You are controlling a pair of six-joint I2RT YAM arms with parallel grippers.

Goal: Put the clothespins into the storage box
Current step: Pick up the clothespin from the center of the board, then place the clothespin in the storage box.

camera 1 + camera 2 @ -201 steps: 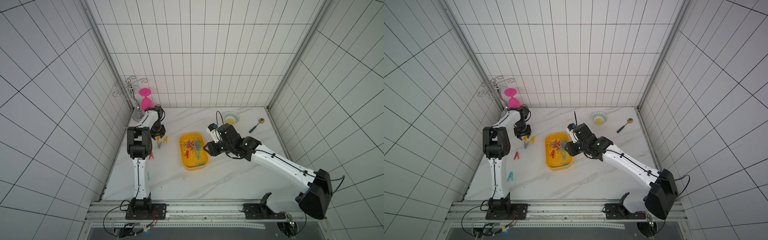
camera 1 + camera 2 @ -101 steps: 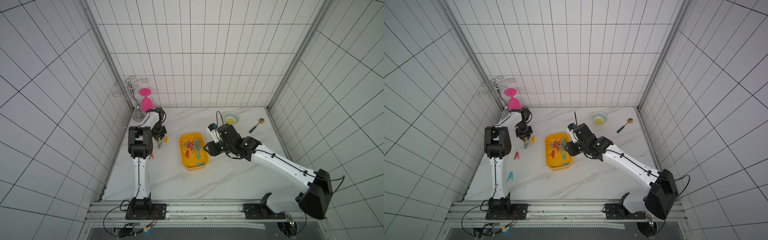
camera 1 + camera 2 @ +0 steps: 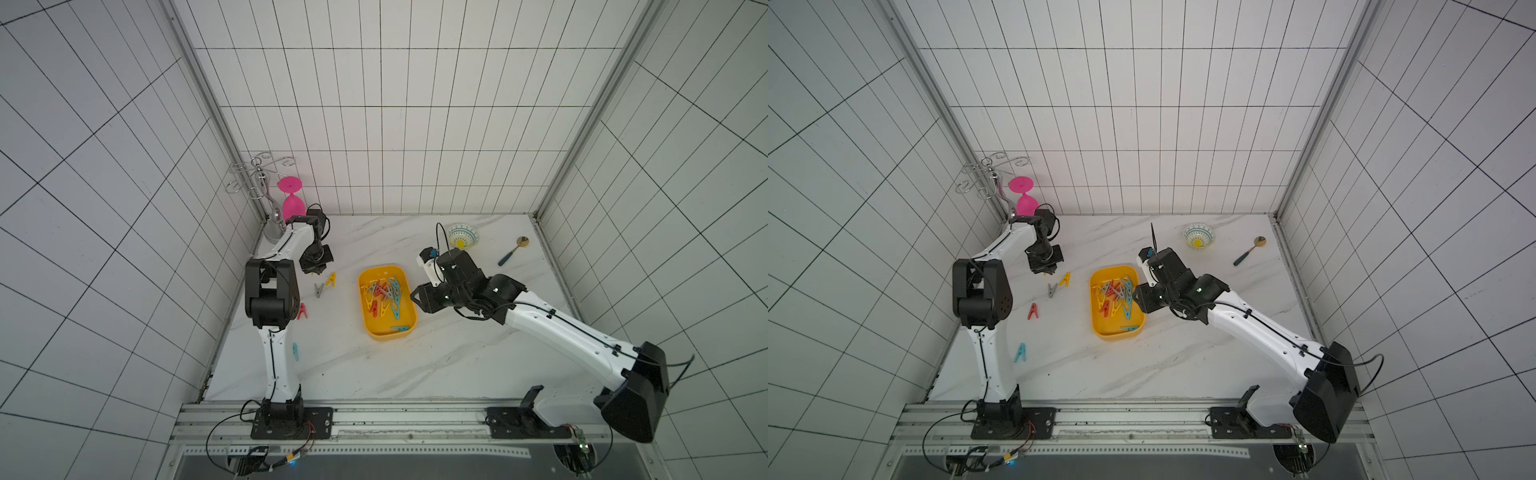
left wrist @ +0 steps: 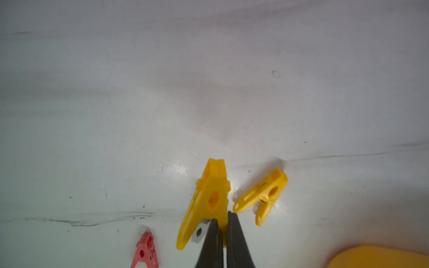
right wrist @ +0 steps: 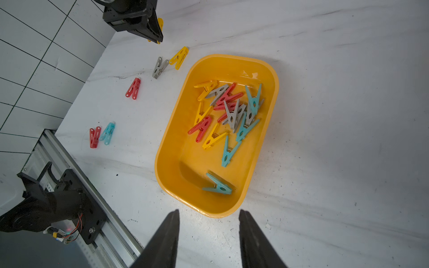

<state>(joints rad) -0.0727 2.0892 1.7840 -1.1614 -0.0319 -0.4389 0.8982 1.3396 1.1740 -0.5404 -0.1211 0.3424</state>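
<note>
In the left wrist view my left gripper [image 4: 222, 218] is shut on one leg of a yellow clothespin [image 4: 209, 199], low over the table. A second yellow clothespin [image 4: 262, 197] and a red one [image 4: 145, 251] lie beside it. In a top view the left gripper [image 3: 316, 271] is left of the yellow storage box [image 3: 365, 316], near loose yellow [image 3: 331, 279], grey [image 3: 318, 290], red [image 3: 302, 311] and teal [image 3: 296, 352] clothespins. Several clothespins [image 5: 229, 111] lie inside the storage box [image 5: 167, 148]. My right gripper [image 5: 209, 213] is open and empty just outside the box's right rim.
A patterned bowl [image 3: 463, 237] and a spoon [image 3: 513, 250] lie at the back right. A wire rack [image 3: 257, 178] with a pink glass [image 3: 293, 199] stands in the back left corner. Another red clothespin [image 5: 94, 137] lies beside a teal one [image 5: 108, 133] near the front rail.
My left gripper has closed on the yellow clothespin at the same spot. The right arm has not moved.
</note>
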